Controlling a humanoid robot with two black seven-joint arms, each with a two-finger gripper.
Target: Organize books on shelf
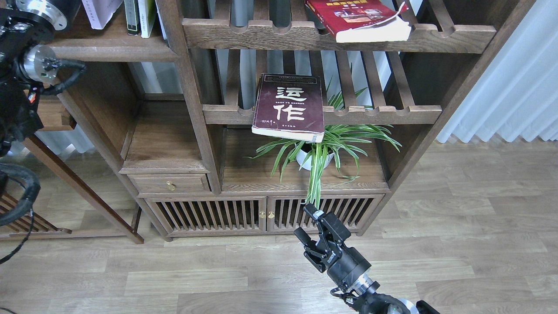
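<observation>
The maroon book [289,107] lay flat on the middle slatted rack [383,114], overhanging its front rail above the plant [320,150]. The red book [359,19] lay on the top rack. The lilac book [101,11] was being lowered toward the solid shelf [111,50] at its left end. The right gripper [310,226] hung low before the cabinet doors [209,213], fingers apart, empty. The left gripper was partly in view.

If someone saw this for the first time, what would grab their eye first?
Probably the dark maroon book with big white characters, lying flat on the middle slatted rack and overhanging its front rail. Just below it, a spider plant spreads green leaves. Low in front of the cabinet doors, the right gripper hangs open and empty.
</observation>
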